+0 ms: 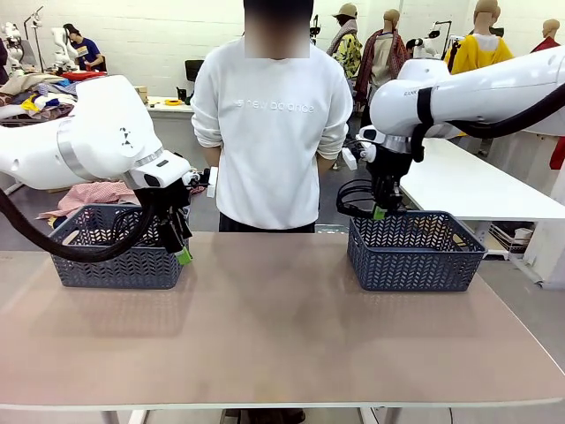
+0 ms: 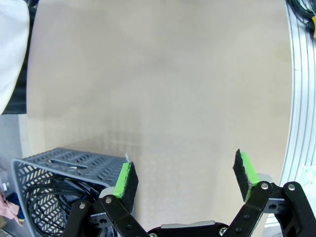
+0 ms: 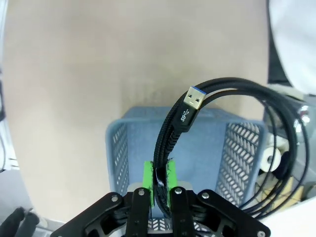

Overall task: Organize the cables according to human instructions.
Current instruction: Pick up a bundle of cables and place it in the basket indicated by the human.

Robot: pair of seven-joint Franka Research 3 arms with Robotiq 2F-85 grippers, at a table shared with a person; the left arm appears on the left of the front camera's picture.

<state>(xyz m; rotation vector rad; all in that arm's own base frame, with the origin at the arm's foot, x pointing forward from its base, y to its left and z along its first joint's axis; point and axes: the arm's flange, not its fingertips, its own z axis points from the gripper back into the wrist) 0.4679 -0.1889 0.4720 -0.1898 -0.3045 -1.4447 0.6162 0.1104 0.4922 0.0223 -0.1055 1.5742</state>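
Note:
My right gripper (image 1: 380,210) hangs over the far left corner of the right grey basket (image 1: 415,256), shut on a coiled black cable (image 1: 351,198). In the right wrist view the green pads (image 3: 148,180) of this gripper (image 3: 160,181) pinch the cable's loop (image 3: 289,143), and its USB plug (image 3: 193,100) points up over the empty basket (image 3: 217,143). My left gripper (image 1: 181,247) hovers open beside the right end of the left basket (image 1: 115,261), holding nothing. From the left wrist, its fingers (image 2: 124,180) of the gripper (image 2: 185,174) stand wide apart over bare table, with more black cables (image 2: 47,195) lying in that basket (image 2: 64,160).
A person in a white sweatshirt (image 1: 271,132) stands at the far edge between the two baskets, hands behind or at the sides. The brown table (image 1: 282,336) is bare in the middle and front. A metal rail (image 2: 298,98) runs along the table edge.

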